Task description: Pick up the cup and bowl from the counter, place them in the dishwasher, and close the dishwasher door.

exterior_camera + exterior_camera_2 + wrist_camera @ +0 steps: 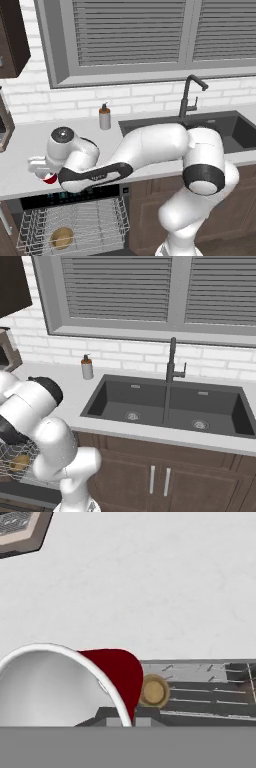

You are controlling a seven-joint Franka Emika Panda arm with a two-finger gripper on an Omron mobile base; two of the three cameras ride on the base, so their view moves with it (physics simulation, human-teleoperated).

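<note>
The red cup [49, 178] with a white inside [45, 687] hangs tilted at the counter's [30, 142] front edge. My gripper [122, 717] is shut on its rim, one finger inside and one outside. From the left base view my gripper [42, 169] sits low at the left, above the dishwasher [70, 196]. The dishwasher's white wire rack [100, 220] is pulled out. The tan bowl [62, 237] [153, 691] lies in the rack, below and just beside the cup. The lowered dishwasher door [30, 492] shows as a dark slab under the rack.
A grey soap bottle [104, 116] stands at the back of the counter, left of the dark double sink [170, 406] and its black faucet [190, 95]. An appliance [4, 125] stands at the far left. Brown cabinets [160, 481] sit under the sink.
</note>
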